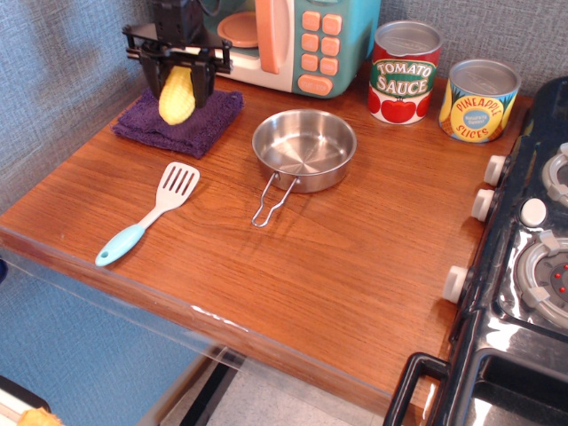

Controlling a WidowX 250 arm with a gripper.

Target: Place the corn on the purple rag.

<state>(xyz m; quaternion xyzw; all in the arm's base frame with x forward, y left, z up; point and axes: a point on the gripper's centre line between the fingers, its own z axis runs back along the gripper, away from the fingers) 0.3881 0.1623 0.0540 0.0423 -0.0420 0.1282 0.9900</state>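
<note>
The yellow corn (177, 96) hangs upright between the fingers of my black gripper (177, 82), which is shut on its upper end. The corn's lower tip is over the middle of the dark purple rag (206, 124), which lies at the back left of the wooden counter. I cannot tell whether the tip touches the cloth. The gripper and corn hide much of the rag's centre and back part.
A steel pan (304, 149) with a wire handle sits right of the rag. A white spatula with a blue handle (147, 213) lies in front of the rag. A toy microwave (293, 40), tomato sauce can (405, 71) and pineapple can (479, 99) line the back. A toy stove (532, 248) is at right.
</note>
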